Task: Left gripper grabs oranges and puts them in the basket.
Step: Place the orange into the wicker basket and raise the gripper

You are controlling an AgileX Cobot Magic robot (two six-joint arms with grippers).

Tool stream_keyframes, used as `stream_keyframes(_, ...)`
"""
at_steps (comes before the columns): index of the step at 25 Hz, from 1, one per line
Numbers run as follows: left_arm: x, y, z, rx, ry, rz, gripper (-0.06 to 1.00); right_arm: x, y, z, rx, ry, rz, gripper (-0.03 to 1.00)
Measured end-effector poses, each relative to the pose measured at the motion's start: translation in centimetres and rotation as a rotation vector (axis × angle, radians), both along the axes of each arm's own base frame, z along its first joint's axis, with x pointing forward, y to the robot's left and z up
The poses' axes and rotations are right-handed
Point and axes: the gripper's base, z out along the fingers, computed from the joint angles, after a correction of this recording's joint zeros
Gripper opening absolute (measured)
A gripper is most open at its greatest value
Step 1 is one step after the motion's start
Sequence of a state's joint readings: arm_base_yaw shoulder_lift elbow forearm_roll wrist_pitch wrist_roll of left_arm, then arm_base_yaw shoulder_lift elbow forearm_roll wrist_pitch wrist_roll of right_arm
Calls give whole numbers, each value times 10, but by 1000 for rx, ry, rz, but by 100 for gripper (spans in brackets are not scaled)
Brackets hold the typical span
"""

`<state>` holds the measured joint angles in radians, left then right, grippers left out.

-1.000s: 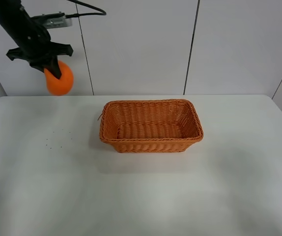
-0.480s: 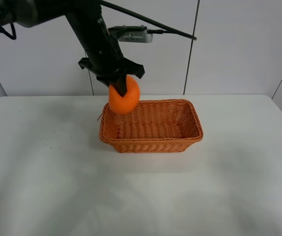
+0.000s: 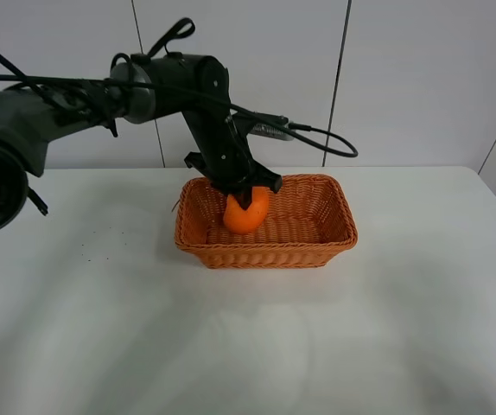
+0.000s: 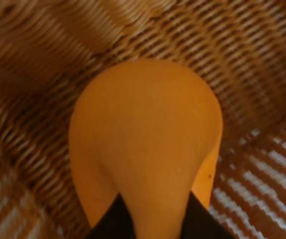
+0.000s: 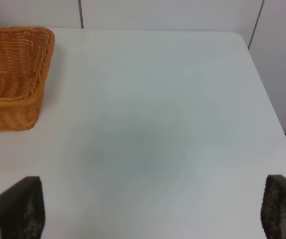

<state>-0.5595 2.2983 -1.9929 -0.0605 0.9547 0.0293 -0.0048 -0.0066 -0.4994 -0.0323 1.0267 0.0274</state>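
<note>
The orange [image 3: 245, 215] is down inside the left half of the wicker basket [image 3: 270, 254], below its rim. My left gripper [image 3: 245, 195] reaches in from above and is shut on the orange. In the left wrist view the orange [image 4: 143, 139] fills the middle, with the black fingertips [image 4: 112, 225] pressed on both sides of it and the basket weave [image 4: 262, 59] close behind. I cannot tell if the orange touches the basket floor. My right gripper [image 5: 148, 209] is open and empty over bare table, right of the basket [image 5: 11, 74].
The basket stands mid-table on a white table [image 3: 101, 328]. A black cable [image 3: 330, 147] loops from the left arm over the basket's far side. A white panelled wall [image 3: 421, 78] stands behind. The table's right edge [image 5: 267, 99] shows in the right wrist view.
My left arm has carried the orange from high at the far left, rightward over the basket's left rim, and down into the basket.
</note>
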Motion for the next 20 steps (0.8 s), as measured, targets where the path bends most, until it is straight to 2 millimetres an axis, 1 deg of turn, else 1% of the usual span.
stream_keyframes(3,4,-3,-17,0,0,2,19,0,0,0,0,0,0,69)
stream_keyframes(5,6,-3,-24,3,5,3,19,0,0,0,0,0,0,69)
stream_keyframes(6,6,-4,-25,4,8,3,22,0,0,0,0,0,0,69)
stream_keyframes(8,6,-4,-26,3,10,3,35,0,0,0,0,0,0,69)
stream_keyframes(11,6,-4,-26,4,11,2,65,0,0,0,0,0,0,69)
stream_keyframes(12,5,-3,-26,8,17,2,74,0,0,0,0,0,0,69)
stream_keyframes(13,5,-3,-26,11,21,0,79,0,0,0,0,0,0,69)
stream_keyframes(15,4,-3,-26,16,30,-2,84,0,0,0,0,0,0,69)
stream_keyframes(18,3,-3,-22,16,42,-2,86,0,0,0,0,0,0,69)
stream_keyframes(20,5,-4,-8,18,45,-10,86,0,0,0,0,0,0,69)
